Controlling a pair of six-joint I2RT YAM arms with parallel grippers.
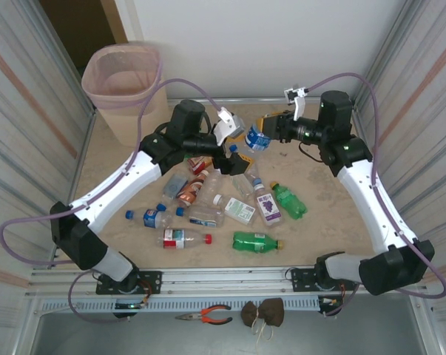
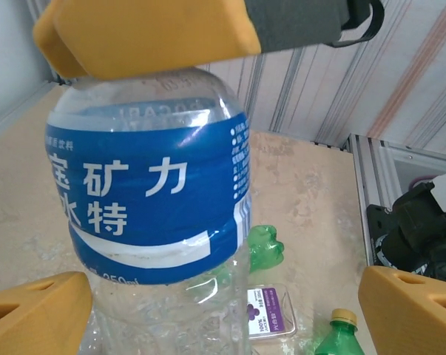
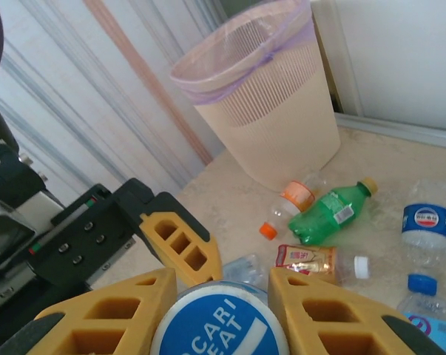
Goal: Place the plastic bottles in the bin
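My right gripper (image 1: 269, 129) (image 3: 221, 319) is shut on a clear plastic bottle (image 1: 257, 138) (image 2: 152, 192) with a blue label and blue cap (image 3: 221, 329), held above the table's far middle. My left gripper (image 1: 237, 146) (image 2: 224, 310) is open, its yellow fingers (image 2: 38, 314) standing wide on either side of that bottle's body without pressing it. Several more plastic bottles lie on the table, among them a green one (image 1: 256, 241) and a purple-labelled one (image 1: 268, 208). The beige bin (image 1: 130, 118) (image 3: 274, 133) with its pink liner stands at the far left corner.
Striped walls (image 1: 30, 133) close in both sides. Purple cables (image 1: 186, 85) loop over the arms. Pliers (image 1: 205, 316) and a brown pouch (image 1: 262, 312) lie on the near ledge in front of the arm bases.
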